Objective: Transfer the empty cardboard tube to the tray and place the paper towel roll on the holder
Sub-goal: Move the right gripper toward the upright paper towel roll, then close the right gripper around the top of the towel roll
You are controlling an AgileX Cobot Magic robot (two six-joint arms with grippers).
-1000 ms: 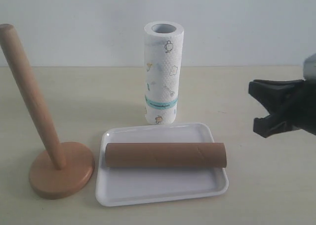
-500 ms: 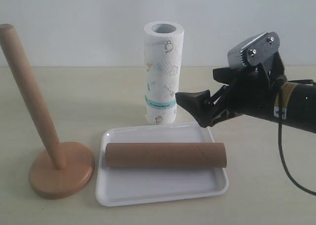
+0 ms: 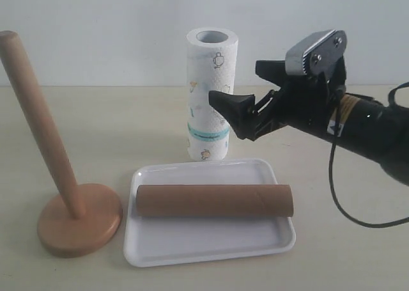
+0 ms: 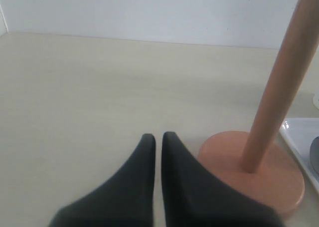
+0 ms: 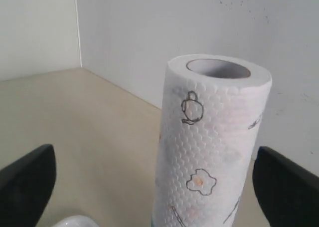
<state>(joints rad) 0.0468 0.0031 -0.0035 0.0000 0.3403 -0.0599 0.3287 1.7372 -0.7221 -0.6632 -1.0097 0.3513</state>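
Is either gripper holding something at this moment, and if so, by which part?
Nothing is held. The right gripper is open and still short of the paper towel roll, not closed on it. The left gripper is shut and empty.

Light: even, diffuse and bright in all three views; the shadows you see are soft-edged.

Exterior view: the paper towel roll (image 3: 211,93) is sharp. In front of it, a faint shadow lies under the cardboard tube (image 3: 214,201) on the tray (image 3: 211,249). The metal bracket (image 3: 316,51) beside the roll catches a pale highlight.

Left wrist view: the left gripper (image 4: 158,139) blurs toward the lens.

Right wrist view: the roll's embossing is crisp. The right gripper (image 5: 154,154) fingers (image 5: 284,187) flanking the roll in this view are soft, black and featureless.
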